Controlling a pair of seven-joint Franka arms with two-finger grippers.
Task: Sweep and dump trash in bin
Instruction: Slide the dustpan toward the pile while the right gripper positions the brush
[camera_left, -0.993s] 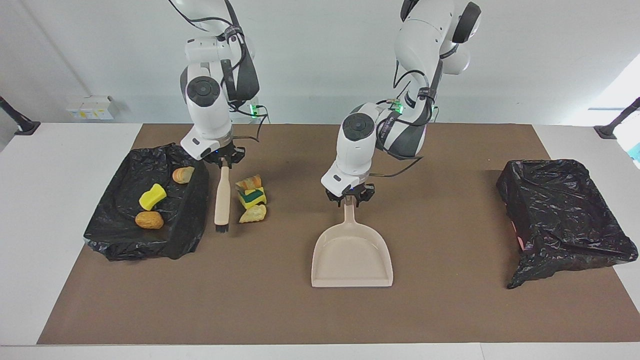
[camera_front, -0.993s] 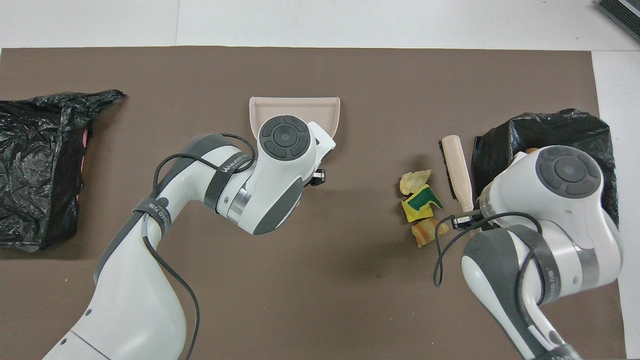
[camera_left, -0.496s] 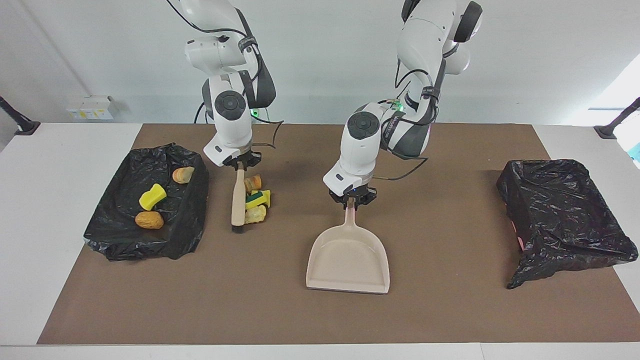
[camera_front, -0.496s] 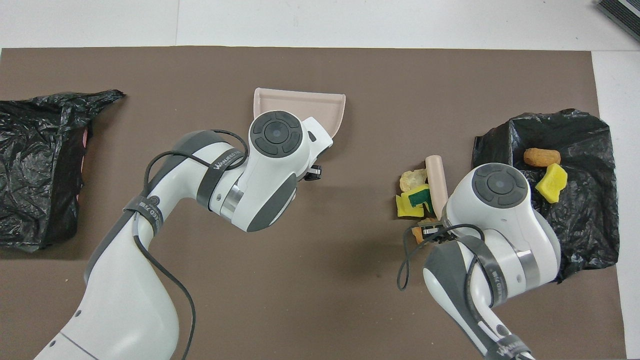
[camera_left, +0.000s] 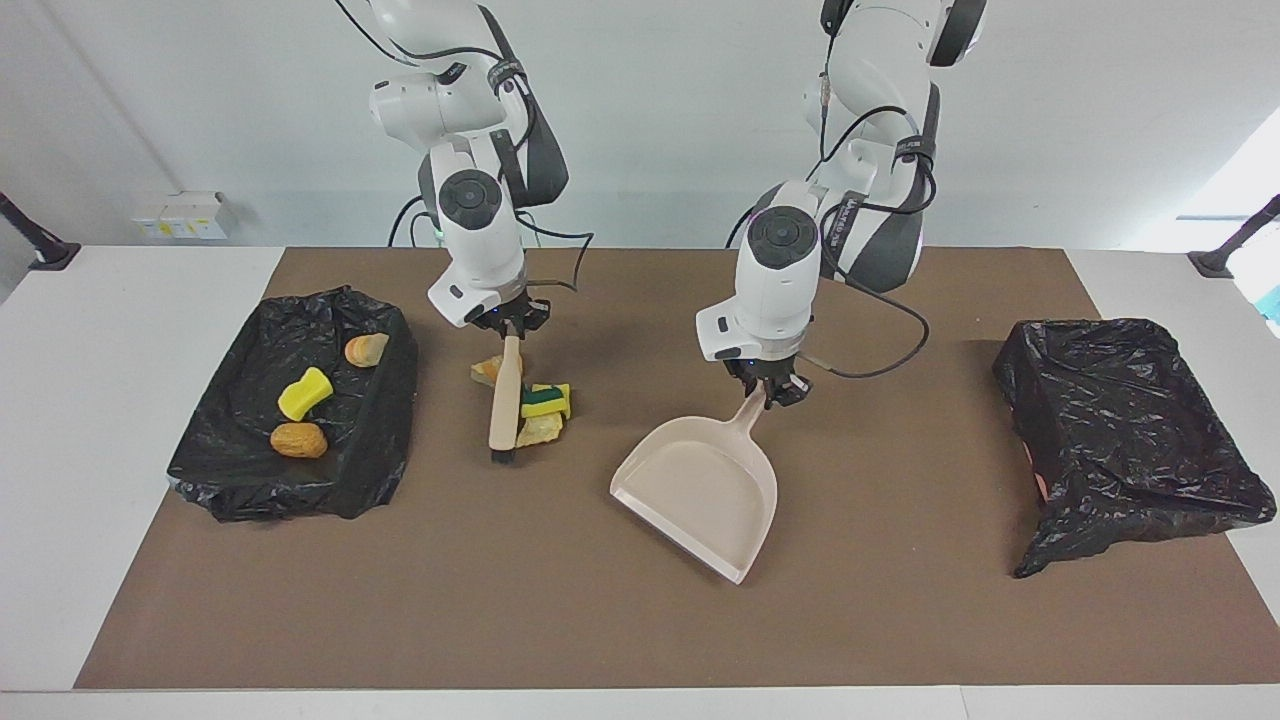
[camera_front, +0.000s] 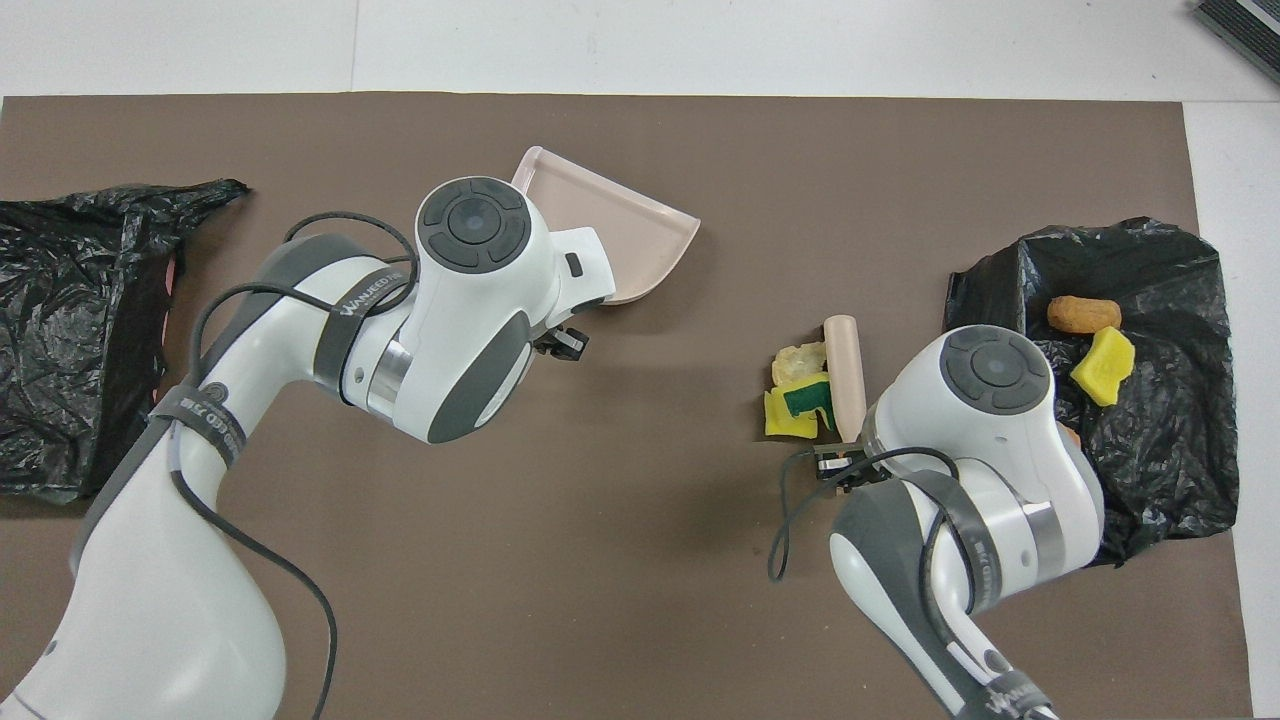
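Note:
My right gripper (camera_left: 510, 333) is shut on the beige brush (camera_left: 504, 405), whose bristles rest on the brown mat. Three trash pieces lie against the brush: a tan chunk (camera_left: 486, 369), a yellow-green sponge (camera_left: 546, 400) and a pale yellow chunk (camera_left: 541, 430). In the overhead view the sponge (camera_front: 795, 410) lies beside the brush (camera_front: 845, 365). My left gripper (camera_left: 775, 392) is shut on the handle of the beige dustpan (camera_left: 700, 490). The pan's mouth is angled toward the trash pile, with a gap of mat between them.
A black-bag-lined bin (camera_left: 365, 450) at the right arm's end holds a yellow sponge (camera_left: 305, 393) and two tan chunks (camera_left: 298, 440) (camera_left: 366, 349). A second black-bag-lined bin (camera_left: 1130, 430) stands at the left arm's end.
The right gripper has swept the brush and the trash pile toward the table's middle. The left gripper has shifted toward the left arm's end and turned the dustpan's mouth toward the pile.

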